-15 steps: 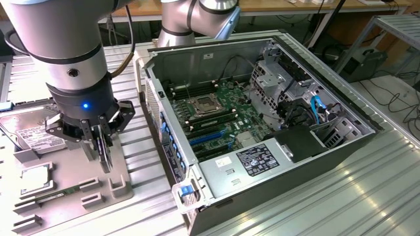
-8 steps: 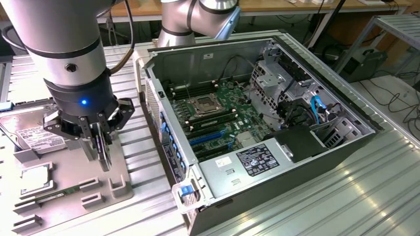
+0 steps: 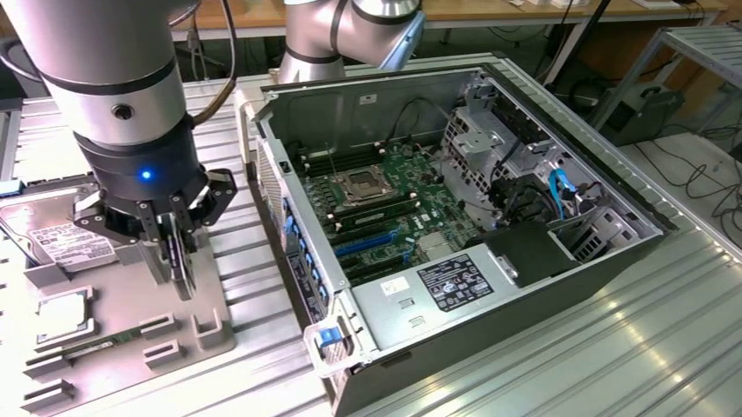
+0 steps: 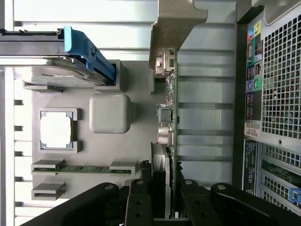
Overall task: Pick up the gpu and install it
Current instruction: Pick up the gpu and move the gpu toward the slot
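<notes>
Your gripper (image 3: 174, 250) (image 4: 164, 184) is clamped on the gpu (image 3: 182, 271) (image 4: 170, 117), fingers pinching both faces of the card. It stands upright on edge, over the side of the grey tray (image 3: 221, 323) (image 4: 136, 89) that faces the computer case. You can't tell whether its lower edge touches the tray. Its silver bracket (image 4: 176, 23) juts out past the tray's edge. Next, seated on the tray: the memory stick (image 3: 99, 346) (image 4: 84, 168), then the CPU chip (image 3: 64, 317) (image 4: 56, 129), then the hard drive (image 3: 52, 239) (image 4: 47, 75) at one end. Beyond the tray, just beside it, lies the computer case (image 3: 603, 261) (image 4: 282, 70), side open, with its motherboard (image 3: 394, 200) exposed.
</notes>
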